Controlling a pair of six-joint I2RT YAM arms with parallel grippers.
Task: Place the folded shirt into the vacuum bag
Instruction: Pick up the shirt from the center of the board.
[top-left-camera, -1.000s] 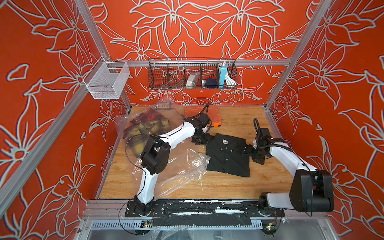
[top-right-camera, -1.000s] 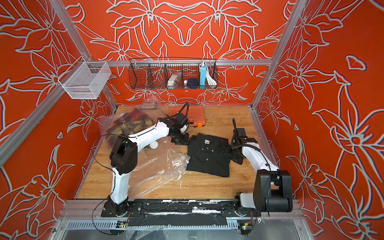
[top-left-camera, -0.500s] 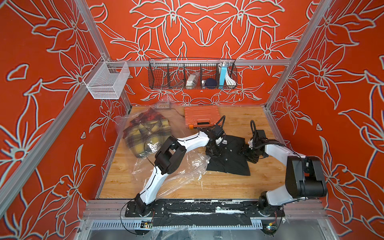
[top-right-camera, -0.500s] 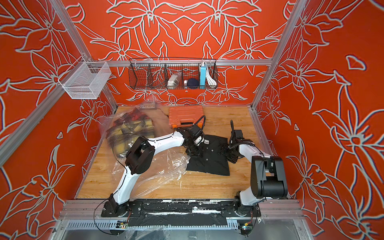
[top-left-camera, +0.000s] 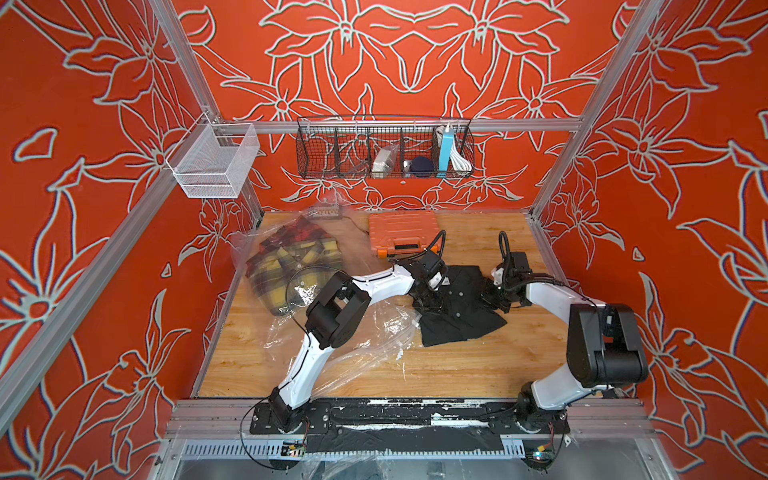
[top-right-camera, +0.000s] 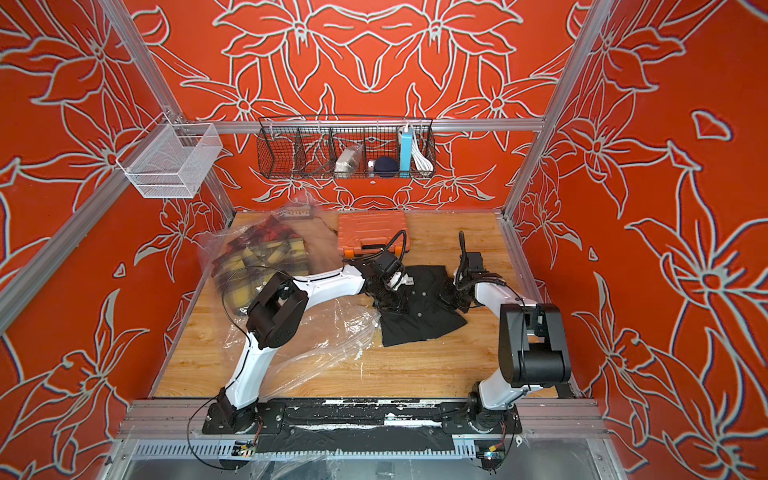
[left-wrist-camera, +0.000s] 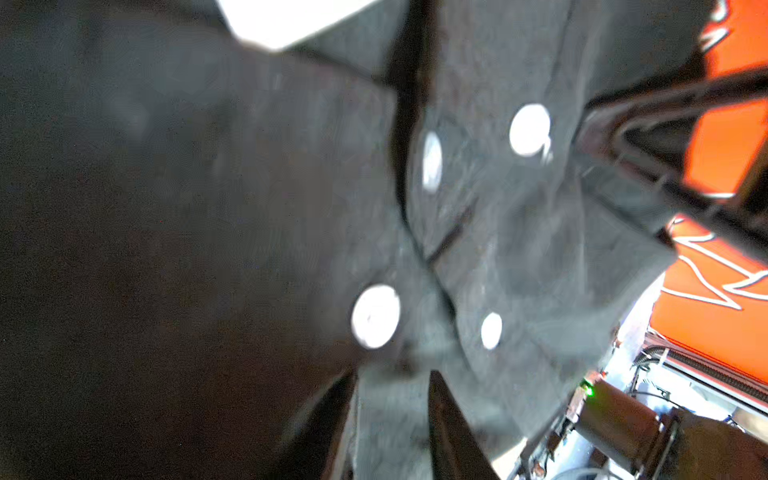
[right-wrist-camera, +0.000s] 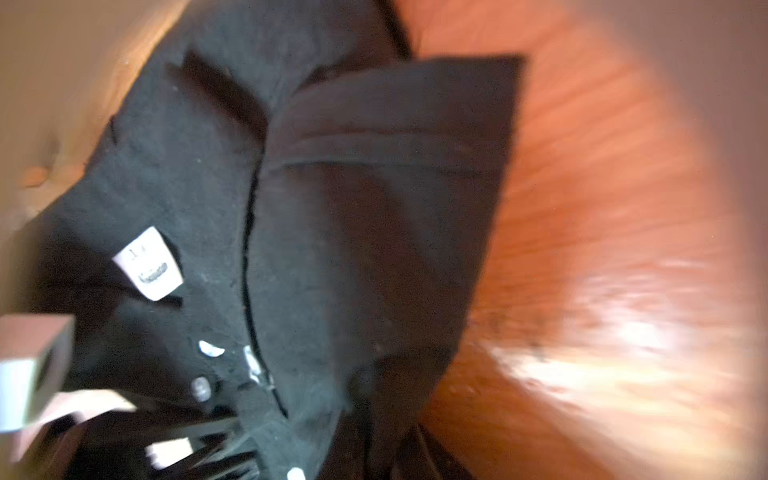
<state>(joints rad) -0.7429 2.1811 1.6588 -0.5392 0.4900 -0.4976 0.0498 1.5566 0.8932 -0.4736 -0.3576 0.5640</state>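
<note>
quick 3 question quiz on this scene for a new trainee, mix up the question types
1. True or false: the black folded shirt already lies inside the clear crinkly plastic vacuum bag.
2. Which thing sits on the wooden table behind the shirt, toward the back wall? A) orange plastic case B) blue bucket C) white plate
3. Fill in: the gripper at the shirt's edge nearer the bag is the ____ gripper.

Key
1. False: the shirt lies on the bare table beside the bag.
2. A
3. left gripper
</note>
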